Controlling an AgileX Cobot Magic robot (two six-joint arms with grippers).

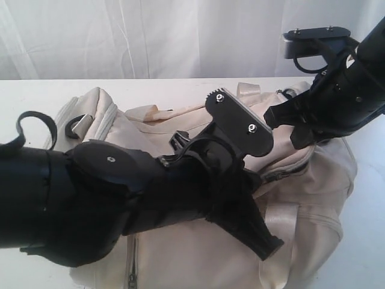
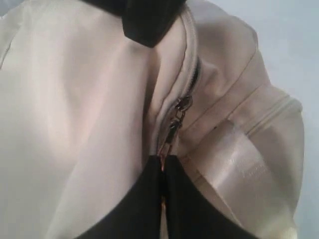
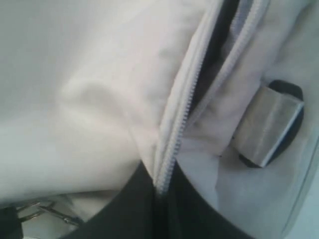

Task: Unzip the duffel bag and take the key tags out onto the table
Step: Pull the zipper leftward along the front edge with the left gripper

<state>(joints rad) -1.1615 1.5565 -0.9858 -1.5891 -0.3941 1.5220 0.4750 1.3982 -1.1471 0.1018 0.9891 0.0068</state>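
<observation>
Closest to the lens, the left gripper (image 2: 162, 164) has its black fingers pinched tight on the metal zipper pull (image 2: 174, 127). The pull hangs off the slider (image 2: 183, 103) on the duffel bag (image 1: 313, 198), and a dark sliver shows along the zip just past that slider. The right gripper (image 3: 160, 186) is clamped too, nipping the bag's zip edge just beside a grey webbing loop (image 3: 271, 127) with a black ring (image 3: 294, 94) through it; the zip gapes dark further along there. From the exterior cam the left arm (image 1: 90, 205) blocks most of the bag's front, and the right arm (image 1: 343, 96) comes down at its right end. The bag sits on the white table (image 1: 24, 96), with a cream webbing handle (image 2: 234, 164) flopped down its side.
</observation>
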